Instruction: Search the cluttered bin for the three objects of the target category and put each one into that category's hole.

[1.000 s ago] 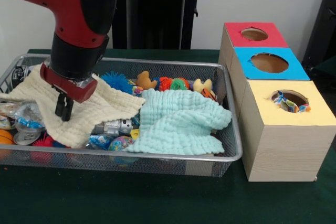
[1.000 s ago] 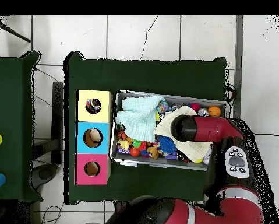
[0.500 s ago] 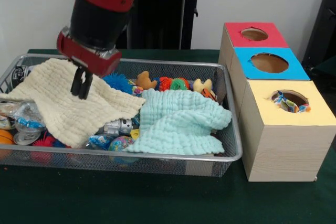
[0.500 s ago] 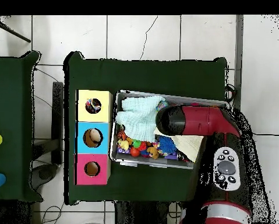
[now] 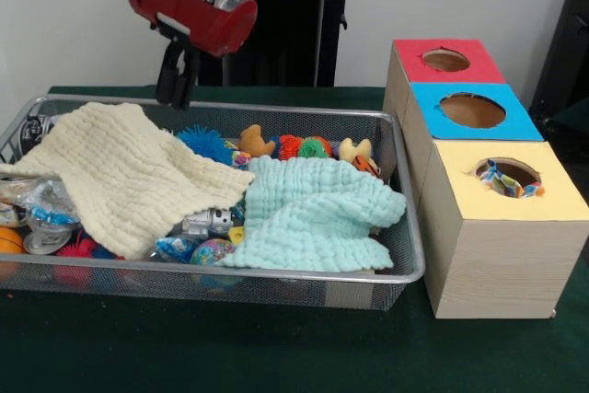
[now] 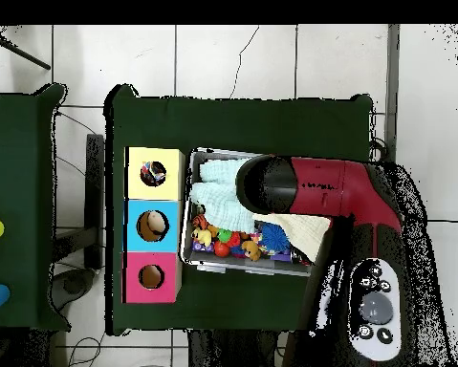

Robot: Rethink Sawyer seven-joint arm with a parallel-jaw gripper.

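Silver wire-mesh bin [image 5: 276, 287] of mixed toys stands on the dark green table [image 5: 230, 356], no lettering legible. Nearest lie a mint-green waffle cloth [image 5: 313, 213] and cream waffle cloth [image 5: 120, 177]; behind, a spiky blue ball [image 5: 204, 143]. Above the far rim, open air surrounds the black gripper [image 5: 176, 80], fingers together, empty. Right: yellow-, blue- and red-topped wooden boxes [image 5: 488, 218].

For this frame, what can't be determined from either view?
- What lies under the cream cloth and the mint cloth: both cover much of the bin in the front view.
- Bin contents in the overhead view: the arm hides the middle.
- The blue box hole: contents not clear from the front.
- The gripper: empty, fingers close together.
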